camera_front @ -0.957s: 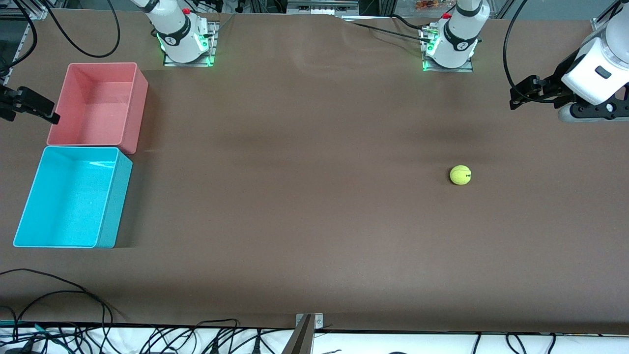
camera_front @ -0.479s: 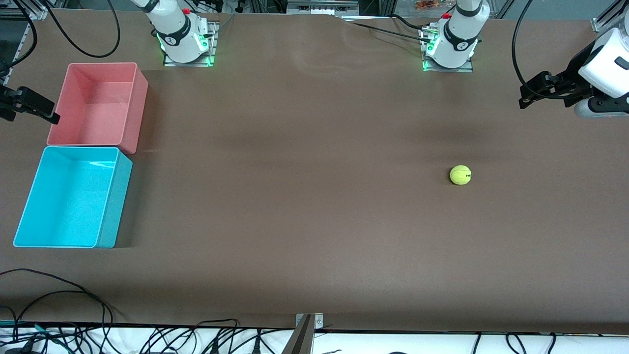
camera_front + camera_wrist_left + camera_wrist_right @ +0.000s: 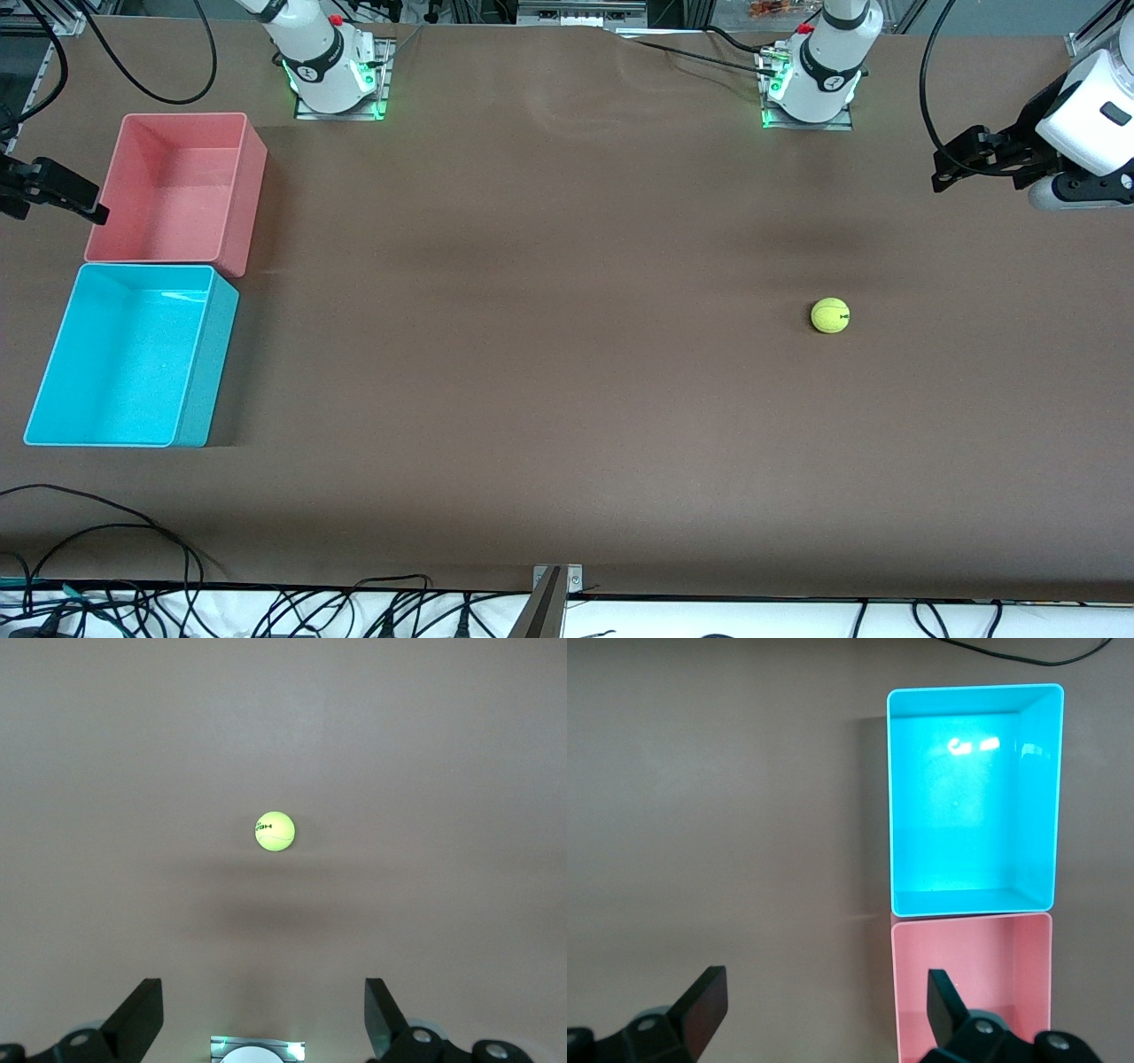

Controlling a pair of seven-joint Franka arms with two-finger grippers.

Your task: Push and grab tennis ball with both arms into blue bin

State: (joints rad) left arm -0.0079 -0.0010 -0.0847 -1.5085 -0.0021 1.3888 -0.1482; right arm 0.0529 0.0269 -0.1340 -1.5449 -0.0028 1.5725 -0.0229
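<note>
The yellow-green tennis ball (image 3: pixel 830 315) lies on the brown table toward the left arm's end, and nothing touches it. The left wrist view shows the ball (image 3: pixel 275 831) well ahead of the fingers. My left gripper (image 3: pixel 946 167) hangs open and empty over the table at that end, apart from the ball; its tips (image 3: pixel 263 1010) stand wide. The blue bin (image 3: pixel 209 372) sits empty at the right arm's end. My right gripper (image 3: pixel 62 190) hovers open and empty beside the pink bin. In the right wrist view the gripper (image 3: pixel 824 1010) is above that bin's edge, with the blue bin (image 3: pixel 974 688) farther off.
A pink bin (image 3: pixel 252 199), also empty, stands right against the blue bin, farther from the front camera; it shows again in the right wrist view (image 3: pixel 970 921). Both arm bases (image 3: pixel 335 84) (image 3: pixel 811 89) stand at the table's back edge. Cables trail along the front edge (image 3: pixel 106 532).
The left arm's gripper has drawn back a little toward its end of the table and risen slightly. The ball, the bins and the right gripper have not moved.
</note>
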